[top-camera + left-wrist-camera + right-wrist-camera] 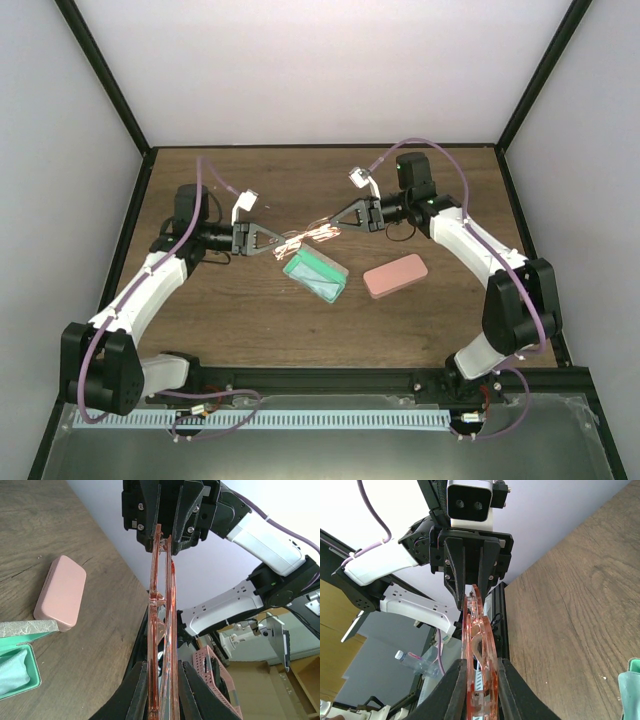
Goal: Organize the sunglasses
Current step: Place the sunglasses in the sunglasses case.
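1. Nearest your overhead view, the left arm [150, 285] and the right arm [480, 250] stand on bases at the near edge. Both reach inward and meet over the middle of the work surface.
2. Note the table [250, 325]: brown wood grain, carrying two cases right of centre.
3. Observe the green case [316, 277]. It lies open on the table, slanted, with a pale blue cloth [10, 672] folded inside it and its lid showing a silvery lining in the left wrist view.
4. Compare the pink case [395, 275]. It is closed and lies flat on the wood to the right of the green case, near it but apart.
5. See the left gripper [272, 242]. Its fingers are clamped on one end of the sunglasses; in its own wrist view the two black fingers press against the frame from either side.
6. See the right gripper [335, 222]. Its fingers are closed on the opposite end of the same pair, flanking the frame tightly in the right wrist view.
7. Locate the sunglasses [305, 236], the pair with orange lenses. You find them held in the air between the two grippers, stretched from one set of fingertips to the other. They hang over the table just beyond the far side of the green case and touch neither case. Both wrist views show them edge-on, so you cannot tell how the temples are set.
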Controlling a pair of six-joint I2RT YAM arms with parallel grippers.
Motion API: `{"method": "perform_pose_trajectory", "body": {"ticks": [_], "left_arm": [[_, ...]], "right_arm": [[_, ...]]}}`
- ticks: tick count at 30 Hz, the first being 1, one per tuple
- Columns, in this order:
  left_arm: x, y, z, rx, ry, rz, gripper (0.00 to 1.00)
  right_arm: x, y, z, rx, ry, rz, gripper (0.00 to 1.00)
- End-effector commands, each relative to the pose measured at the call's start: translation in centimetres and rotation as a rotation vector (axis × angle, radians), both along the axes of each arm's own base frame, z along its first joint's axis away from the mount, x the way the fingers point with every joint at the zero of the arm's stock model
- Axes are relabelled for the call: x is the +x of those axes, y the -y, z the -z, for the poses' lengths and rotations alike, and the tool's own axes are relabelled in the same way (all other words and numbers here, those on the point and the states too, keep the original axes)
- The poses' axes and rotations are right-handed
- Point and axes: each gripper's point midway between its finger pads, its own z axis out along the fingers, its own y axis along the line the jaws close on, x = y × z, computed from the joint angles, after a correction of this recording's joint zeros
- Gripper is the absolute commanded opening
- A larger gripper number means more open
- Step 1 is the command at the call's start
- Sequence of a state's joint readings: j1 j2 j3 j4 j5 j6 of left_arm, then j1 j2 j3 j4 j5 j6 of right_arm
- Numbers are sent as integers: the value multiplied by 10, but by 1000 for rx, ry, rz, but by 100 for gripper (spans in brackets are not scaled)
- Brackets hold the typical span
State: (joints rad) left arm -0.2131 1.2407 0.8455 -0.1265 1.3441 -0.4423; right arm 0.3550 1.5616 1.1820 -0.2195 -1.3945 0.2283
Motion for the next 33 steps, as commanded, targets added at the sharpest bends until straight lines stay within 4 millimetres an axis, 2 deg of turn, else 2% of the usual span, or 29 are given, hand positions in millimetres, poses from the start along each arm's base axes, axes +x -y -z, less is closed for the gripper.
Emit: {"method": "perform_pose_trajectory", "body": {"ticks": [1,6,10,16,21,23,26,29,33], "left_arm": [[-1,1,-8,-7,43,10,12],[2,1,-7,6,44,-6,27],[4,0,-3,20,40,-25,48],[13,-4,4,47,33,-80,54],[46,-29,22,46,-61,-290,62],[60,-42,20,10,-92,-377,62],[76,-54,25,55,-99,-482,63],[82,-58,29,122,-61,-498,62],[76,-58,58,247,-63,-459,61]], "right_arm": [[2,-4,-10,10,25,-12,6],[5,-5,-9,-2,-1,-2,4],[6,-5,-7,-7,-9,4,4],[10,-4,2,-32,-43,32,3],[12,0,12,-43,-80,59,2],[9,4,14,-43,-83,62,2],[4,12,18,-44,-90,77,2],[2,26,19,-45,-95,117,2],[8,50,18,-45,-101,212,1]]}}
